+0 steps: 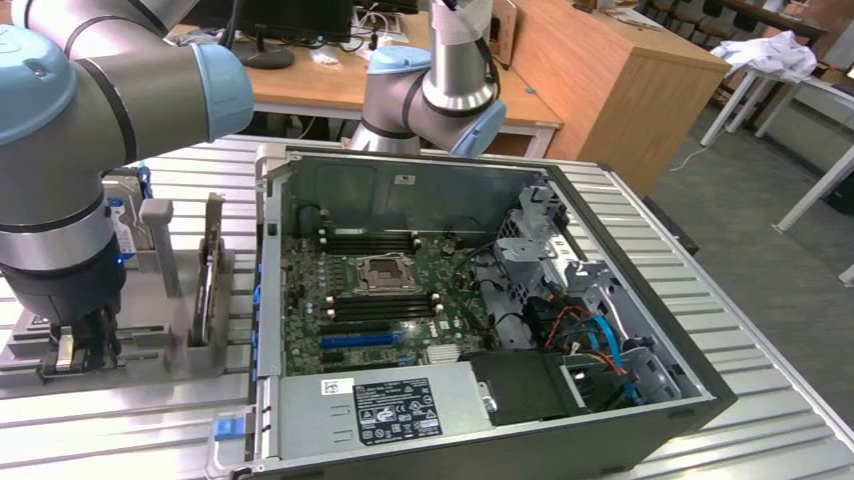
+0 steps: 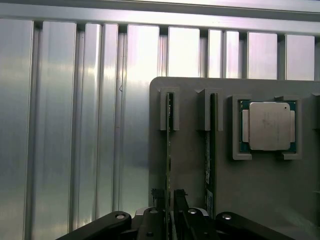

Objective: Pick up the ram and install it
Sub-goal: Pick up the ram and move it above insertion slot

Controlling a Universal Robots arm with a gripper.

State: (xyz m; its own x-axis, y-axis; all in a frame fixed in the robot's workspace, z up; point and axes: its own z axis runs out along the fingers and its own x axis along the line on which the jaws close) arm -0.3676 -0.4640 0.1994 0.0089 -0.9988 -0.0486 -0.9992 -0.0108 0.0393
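Observation:
Two thin green sticks stand on edge in slots of a grey holder (image 2: pixel 192 175). The ram (image 2: pixel 169 135) is the one that runs straight into my gripper (image 2: pixel 170 200). A dark fingertip (image 2: pixel 158 196) presses on each side of its edge, so the gripper is shut on it while it sits in its slot. In the exterior view my gripper (image 1: pixel 80 350) points down onto the holder (image 1: pixel 150 355) at the exterior view's left, beside the open computer case (image 1: pixel 667 400).
A second stick (image 2: pixel 210 135) stands parallel, one slot over. A silver processor (image 2: pixel 269 126) lies in a pocket of the holder. Inside the case, the motherboard's black memory slots (image 1: pixel 380 305) flank the processor socket (image 1: pixel 387 270). The table is ribbed aluminium (image 2: pixel 75 125).

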